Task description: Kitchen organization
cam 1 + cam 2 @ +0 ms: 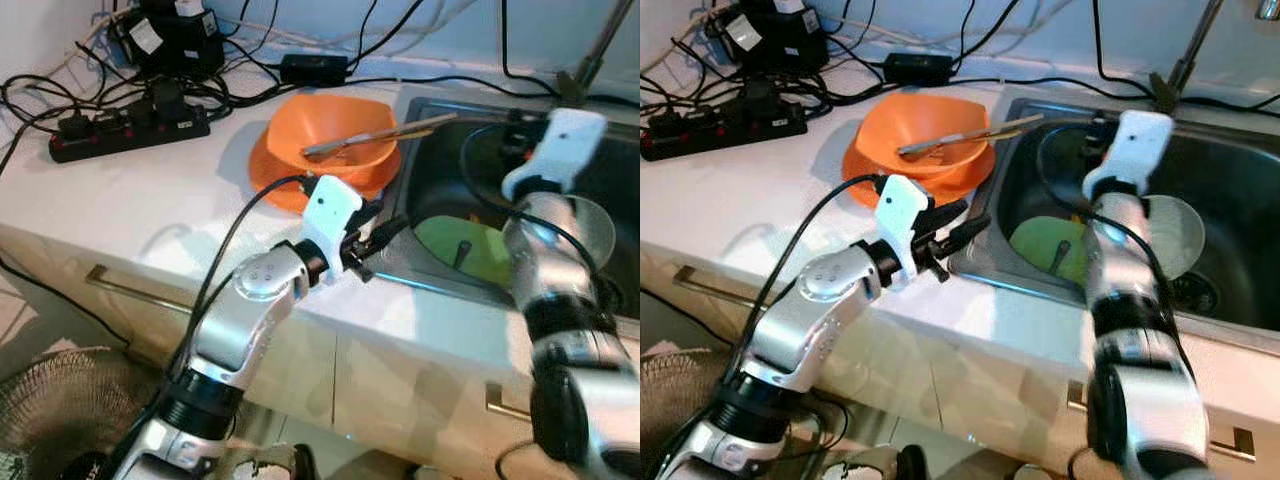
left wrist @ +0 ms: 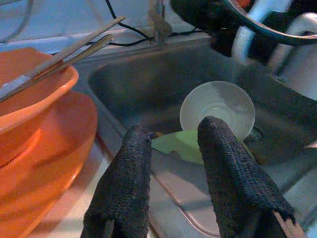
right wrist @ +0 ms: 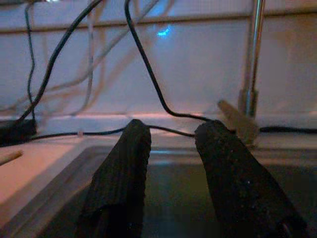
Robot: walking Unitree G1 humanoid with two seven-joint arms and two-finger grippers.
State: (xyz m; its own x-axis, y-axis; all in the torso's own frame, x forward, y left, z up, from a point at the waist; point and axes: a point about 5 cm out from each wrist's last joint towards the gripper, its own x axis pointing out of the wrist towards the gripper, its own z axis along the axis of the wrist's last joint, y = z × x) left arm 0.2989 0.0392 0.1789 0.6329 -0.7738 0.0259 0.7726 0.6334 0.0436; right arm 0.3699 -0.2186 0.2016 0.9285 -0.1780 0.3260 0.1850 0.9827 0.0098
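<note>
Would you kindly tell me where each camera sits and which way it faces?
Head stereo pair: looks down at counter, orange bowl, sink; both silver arms show.
Left wrist: at the sink's edge, facing the white bowl; open black fingers.
Right wrist: above the sink, facing the faucet; open fingers.
Shared: sink, faucet.

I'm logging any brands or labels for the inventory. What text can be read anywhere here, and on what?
None is legible.
White labels on the black adapters at the back of the counter: too blurred to read.
Fan base at the bottom left edge: pale marks, cut off and unreadable.
</note>
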